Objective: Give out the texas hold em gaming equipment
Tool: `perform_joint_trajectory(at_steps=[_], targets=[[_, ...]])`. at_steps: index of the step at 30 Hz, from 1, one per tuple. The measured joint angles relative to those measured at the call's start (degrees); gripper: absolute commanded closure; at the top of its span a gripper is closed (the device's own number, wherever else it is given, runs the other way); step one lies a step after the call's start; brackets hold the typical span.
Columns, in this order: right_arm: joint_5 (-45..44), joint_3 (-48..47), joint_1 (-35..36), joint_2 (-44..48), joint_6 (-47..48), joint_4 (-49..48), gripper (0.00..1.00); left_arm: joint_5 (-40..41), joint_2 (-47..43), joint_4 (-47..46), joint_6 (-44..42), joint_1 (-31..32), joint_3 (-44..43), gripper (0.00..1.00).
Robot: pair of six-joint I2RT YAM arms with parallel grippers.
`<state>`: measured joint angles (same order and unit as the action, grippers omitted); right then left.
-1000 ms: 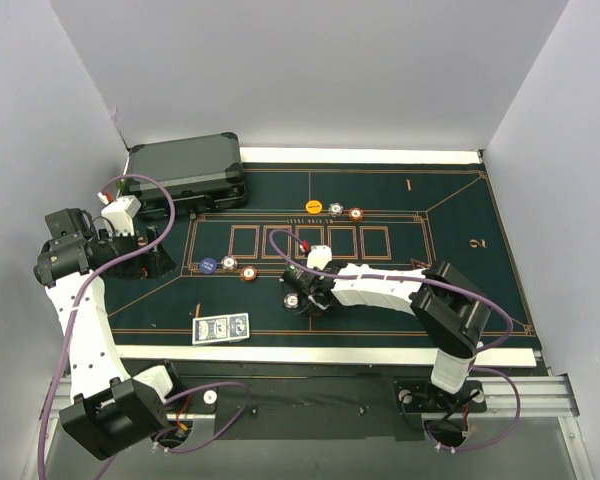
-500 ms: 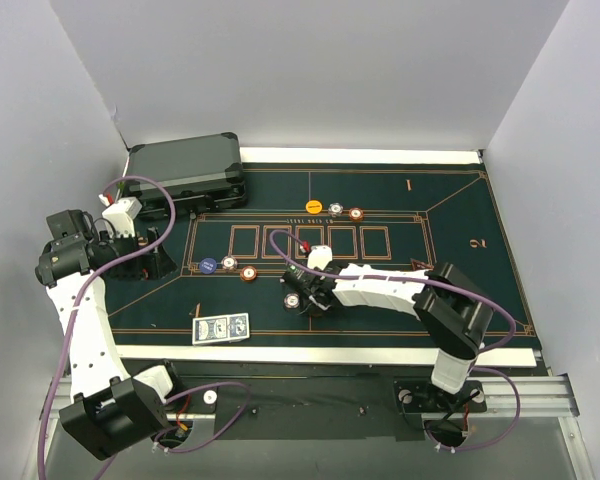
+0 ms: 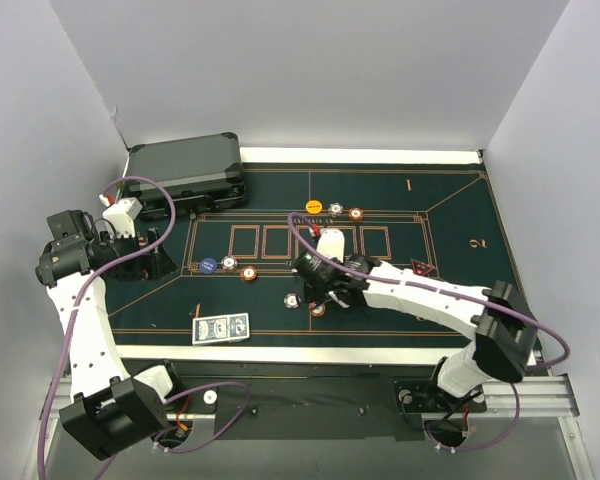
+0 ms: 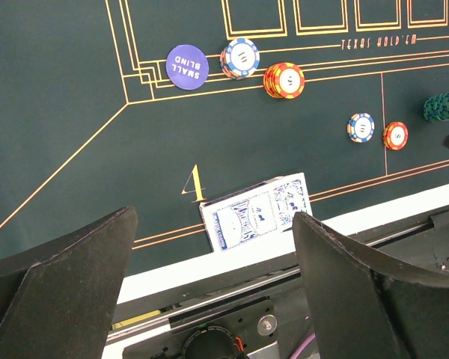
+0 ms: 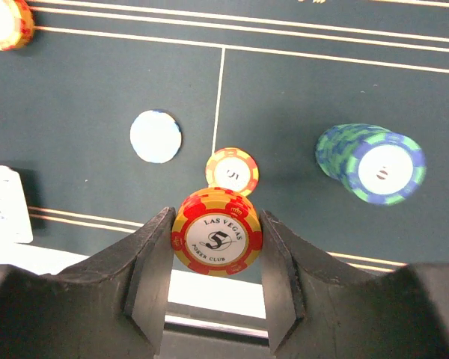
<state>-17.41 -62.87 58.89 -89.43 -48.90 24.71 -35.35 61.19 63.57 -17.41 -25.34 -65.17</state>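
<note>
Bright even light, soft shadows, slight glare

left arm [image 3: 85,330]: white link shells, black joint housings | right arm [image 3: 420,295]: same white-and-black build | purple cables [image 3: 140,179]: thin, looped along both arms | left fingers [image 4: 67,277]: matte black, broad, tapering | right fingers [image 5: 151,262]: black, angular, flat inner faces | bases [image 3: 110,420]: black blocks, near edge
</note>
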Motion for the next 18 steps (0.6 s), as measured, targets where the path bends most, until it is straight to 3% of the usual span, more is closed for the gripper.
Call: perform_joint_trajectory(at_steps=[5,11,18], targets=[[-0.6,2.0,-3.3,9.9,0.0,1.7,0.79,0.0,0.0,0.0,0.0,0.0,0.0,0.04],[-0.9,11.9,-15.9,23.1,-0.6,5.2,0.79,0.0,0.0,0.0,0.0,0.0,0.0,0.04],[0.5,19.3,-28.3,28.3,0.4,9.1,0.79,-0.1,0.3,0.0,0.1,0.0,0.0,0.04]])
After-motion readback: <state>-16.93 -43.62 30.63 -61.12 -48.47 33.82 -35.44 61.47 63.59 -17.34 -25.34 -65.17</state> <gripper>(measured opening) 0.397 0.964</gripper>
